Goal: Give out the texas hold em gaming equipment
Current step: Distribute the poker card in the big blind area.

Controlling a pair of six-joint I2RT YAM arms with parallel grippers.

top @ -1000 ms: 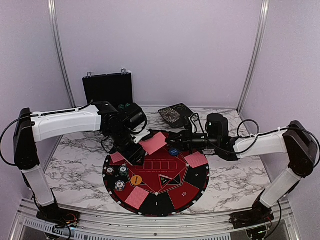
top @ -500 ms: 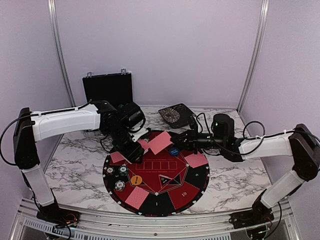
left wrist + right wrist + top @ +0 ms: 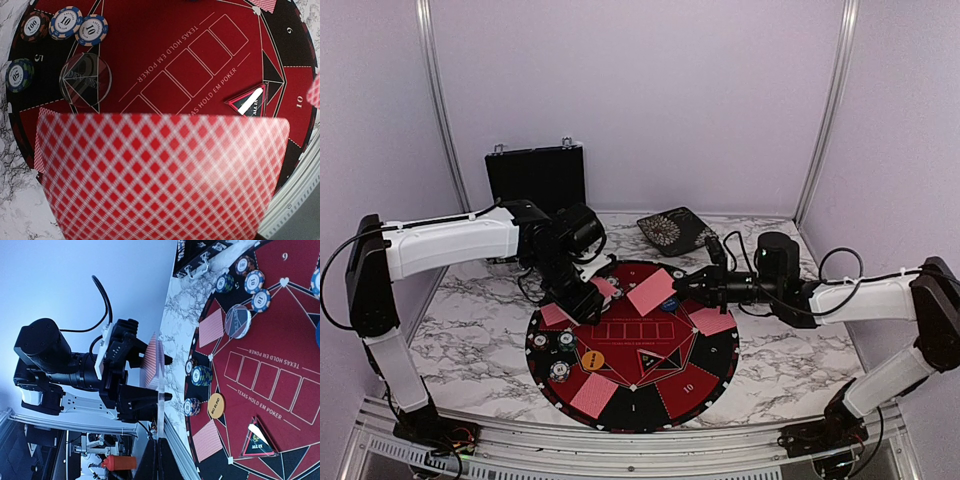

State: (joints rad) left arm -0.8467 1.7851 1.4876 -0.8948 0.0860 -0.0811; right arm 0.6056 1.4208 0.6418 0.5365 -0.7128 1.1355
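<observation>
Starting at the left, the left gripper hangs over the mat at its 10 o'clock, jaws part-open and clamped on the deck, red backs toward its own camera. Below it, chips sit at the mat's 8 o'clock with the orange disc just inside them. Dealt cards lie face down at 7, 10 and 3 o'clock. Right of centre, the right gripper has its jaws fully closed on one card, held tilted above the mat's 12 o'clock, near the deck but apart from it.

Cards are light, thin, slick and bendy. A pinch at a short edge or corner should hold one, though it may sag or pivot, and a neighbour may slide off with it. The chips are stiff and low, so they probably need pinching across the rim.

The top view alone shows both arms and the whole layout. The left wrist view adds chip values and a clear disc the top view hardly shows. The right wrist view shows the left gripper side-on with the deck between its fingers. I cannot tell the deck's thickness.
</observation>
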